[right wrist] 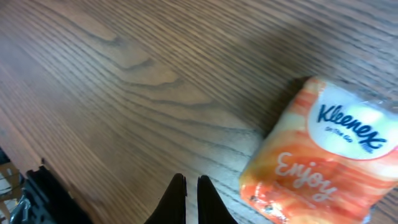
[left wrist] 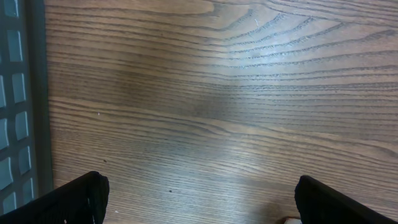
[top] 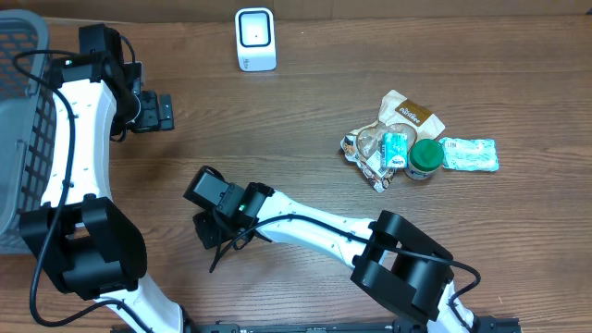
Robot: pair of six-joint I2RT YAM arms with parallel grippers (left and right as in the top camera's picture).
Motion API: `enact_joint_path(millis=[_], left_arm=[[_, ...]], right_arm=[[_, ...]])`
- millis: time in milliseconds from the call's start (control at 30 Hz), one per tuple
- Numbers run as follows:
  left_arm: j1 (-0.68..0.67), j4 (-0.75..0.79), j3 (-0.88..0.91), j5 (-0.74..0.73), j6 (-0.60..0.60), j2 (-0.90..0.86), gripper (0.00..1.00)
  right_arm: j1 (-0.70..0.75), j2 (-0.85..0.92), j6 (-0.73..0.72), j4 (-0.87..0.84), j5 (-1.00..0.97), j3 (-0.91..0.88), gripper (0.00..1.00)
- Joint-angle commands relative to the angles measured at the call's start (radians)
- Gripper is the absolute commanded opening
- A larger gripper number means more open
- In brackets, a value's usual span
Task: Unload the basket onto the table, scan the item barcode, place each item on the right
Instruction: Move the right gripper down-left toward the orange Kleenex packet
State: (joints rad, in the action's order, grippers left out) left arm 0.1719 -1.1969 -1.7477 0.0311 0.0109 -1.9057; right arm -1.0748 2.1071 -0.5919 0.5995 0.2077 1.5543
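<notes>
Wood-grain counter carries a scanner at the overhead frame's upper middle, well apart from the packets heaped at right, likely so items cross one by one. The right end effector is pressed together on nothing; only its wrist view shows the Kleenex pack lying just beside it, lower right (overhead, the arm hides it). The left end effector gapes wide over bare wood.

Left gripper agape — table, basket

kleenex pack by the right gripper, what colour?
Orange, with a white patch carrying blue lettering. The Kleenex pack shows best in the right wrist view.
</notes>
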Motion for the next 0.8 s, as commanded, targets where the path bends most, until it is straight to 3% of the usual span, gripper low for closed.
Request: enact_joint_path(millis=[0, 467, 767], left_arm=[[0.004, 0.001, -0.017, 0.002, 0.012, 0.01, 1.0], [0.003, 0.001, -0.017, 0.002, 0.012, 0.01, 1.0], [0.003, 0.001, -0.017, 0.002, 0.012, 0.01, 1.0]], right_arm=[[0.004, -0.001, -0.003, -0.009, -0.037, -0.019, 0.05], [0.018, -0.001, -0.003, 0.054, -0.086, -0.056, 0.05], [0.182, -0.001, -0.003, 0.18, -0.129, -0.055, 0.04]])
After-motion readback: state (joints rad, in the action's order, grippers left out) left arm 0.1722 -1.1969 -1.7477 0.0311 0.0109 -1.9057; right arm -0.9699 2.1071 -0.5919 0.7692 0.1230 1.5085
